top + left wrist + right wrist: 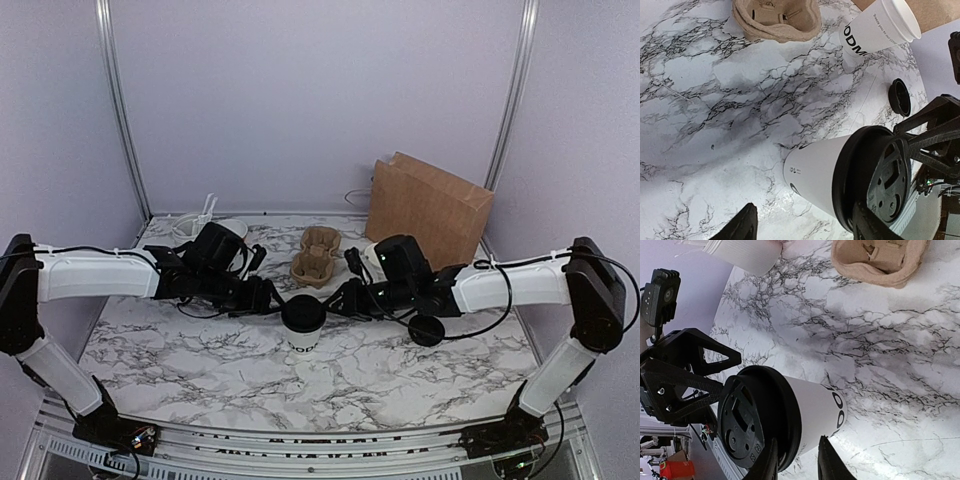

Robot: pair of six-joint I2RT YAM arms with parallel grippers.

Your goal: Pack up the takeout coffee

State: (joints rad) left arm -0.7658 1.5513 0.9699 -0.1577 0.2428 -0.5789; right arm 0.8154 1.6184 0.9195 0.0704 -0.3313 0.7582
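Takeout coffee (303, 318) upright between left claw (805, 217), spread apart, and right claw (797, 447), grip unclear

takeout coffee (303, 322) | white paper cup, black lid (fitted) | upright | marble table (400, 370) centre

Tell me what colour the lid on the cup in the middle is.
The lid is black, seen best in the right wrist view.

Left arm (100, 275) and right arm (510, 285) stretch low toward the small white black-lidded paper cup (303, 322), flanking it: left gripper (272, 298) gaping, right gripper (342, 298) narrowed at its lid, grip unclear.
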